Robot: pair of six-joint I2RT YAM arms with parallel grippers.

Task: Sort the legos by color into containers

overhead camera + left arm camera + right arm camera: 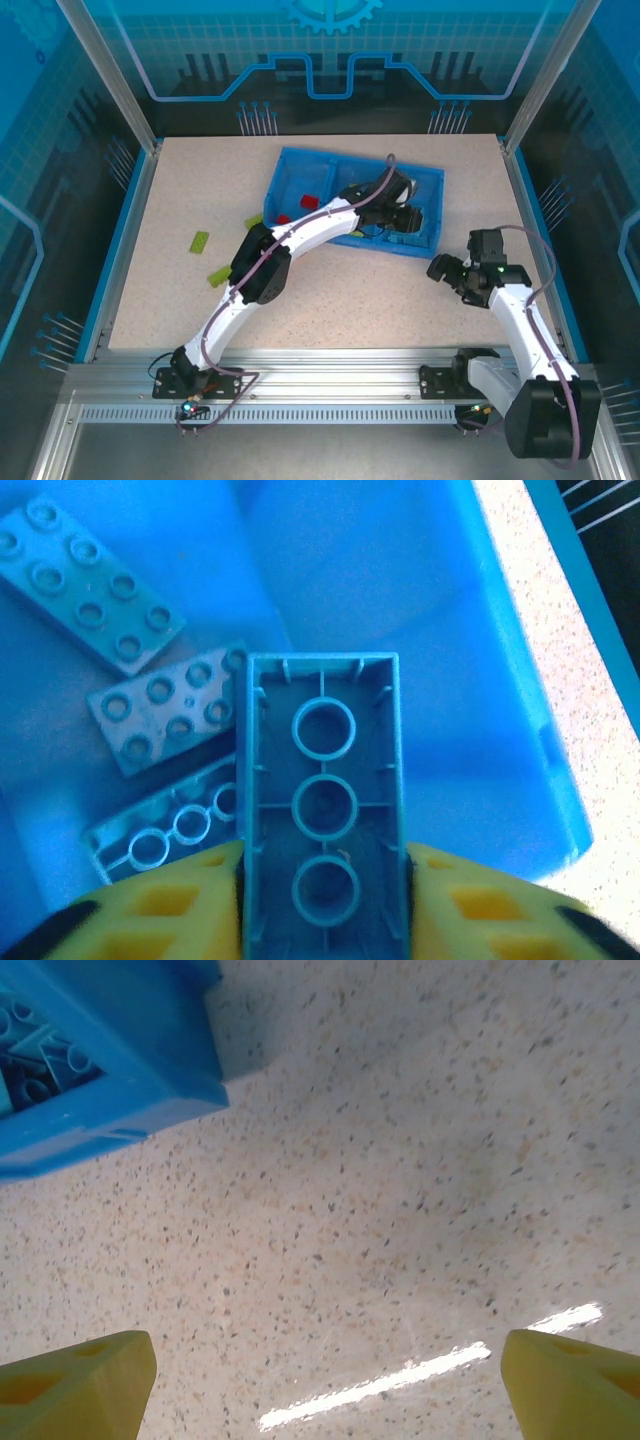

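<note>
Gripping a blue brick [322, 770] by its long sides, the left gripper [322, 865] has both yellow fingers [180, 905] flush against it, with no gap visible; the hollow underside faces the wrist camera. It hangs over the right end compartment of the tray [520, 680], where three other blue pieces [165, 715] lie flat at the left, one underside up. That compartment's floor is bare toward the right wall. From above, the left arm reaches diagonally across the tray [272, 190]; two red bricks [310, 200] sit in the left compartment. Three yellow-green bricks [200, 241] lie on the table [380, 300] left of the tray, one just beside its corner. The right gripper [320, 1380] is spread wide and grasps nothing, over bare speckled table near the tray's corner [120, 1090], apart from it.
</note>
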